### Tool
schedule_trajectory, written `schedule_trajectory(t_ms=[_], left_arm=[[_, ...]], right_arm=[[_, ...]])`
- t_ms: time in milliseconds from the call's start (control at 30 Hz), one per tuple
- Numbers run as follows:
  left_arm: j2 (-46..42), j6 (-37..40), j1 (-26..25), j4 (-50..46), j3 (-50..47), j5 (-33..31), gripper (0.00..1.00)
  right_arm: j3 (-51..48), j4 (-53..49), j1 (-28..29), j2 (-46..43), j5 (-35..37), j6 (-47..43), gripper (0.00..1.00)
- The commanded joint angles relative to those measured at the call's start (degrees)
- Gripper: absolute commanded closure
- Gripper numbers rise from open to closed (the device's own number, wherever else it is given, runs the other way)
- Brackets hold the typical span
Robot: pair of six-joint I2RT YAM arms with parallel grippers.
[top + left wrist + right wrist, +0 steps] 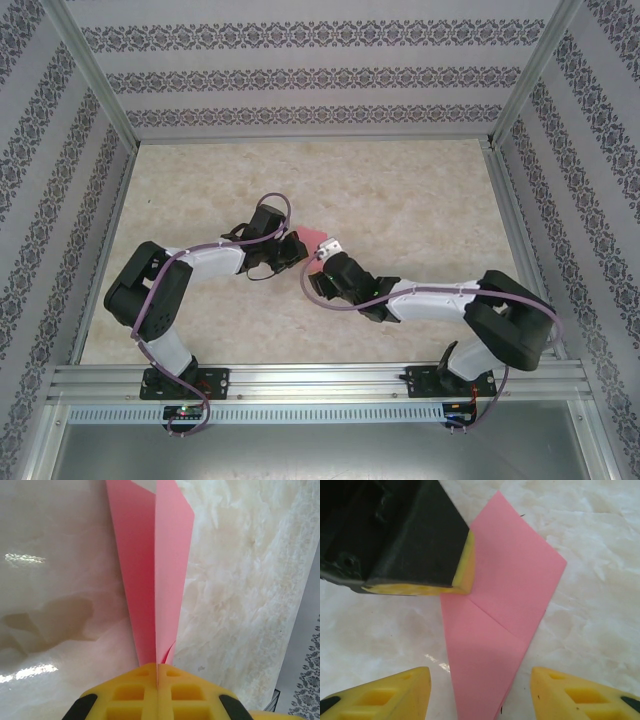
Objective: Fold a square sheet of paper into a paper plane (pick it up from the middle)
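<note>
The pink-red sheet of paper is folded into a narrow pointed dart with a centre crease, the paper plane. It is held above the marble tabletop at mid-table, where a small part shows between the two grippers. My left gripper is shut on the plane's side near its middle, its yellow pads pressed together on the crease. Its black body reaches in from the upper left in the right wrist view. My right gripper is open, one yellow finger on each side of the paper's point, touching nothing. In the top view the left gripper and right gripper nearly meet.
The marble tabletop has free room all around the arms. Patterned walls and metal frame posts enclose it at the back and sides. An aluminium rail carries the arm bases at the near edge.
</note>
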Motion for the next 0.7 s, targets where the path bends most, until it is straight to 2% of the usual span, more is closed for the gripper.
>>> schedule_trajectory(t_ms=[0,167,300,367,500,667], left_arm=[[0.19,-1.69,-0.76,-1.59,1.47,-0.81,0.96],[0.33,-2.46,-0.73,-1.29,1.47,-0.49,0.96],[0.24,-2.46,-0.69,-2.12,1.95,-0.59,0.94],[0.23,-2.3,-0.68,-2.65,2.26,-0.75,0.9],[0.91,-1.58,0.29,-3.18,2.89,-0.27,0.75],[1.84,-0.67,1.65,-3.31,3.56,0.89,0.72]], right_arm=[[1.26,4.38,1.42,4.03,4.89,-1.97,0.45],[3.81,5.87,2.46,9.6,6.41,-2.02,0.47],[4.47,6.29,2.44,11.23,9.14,-2.57,0.62],[3.63,7.27,2.53,11.11,9.8,-4.04,0.68],[1.24,10.01,2.72,10.5,10.13,-7.77,0.77],[-0.9,12.49,2.81,9.1,9.82,-10.68,0.81]])
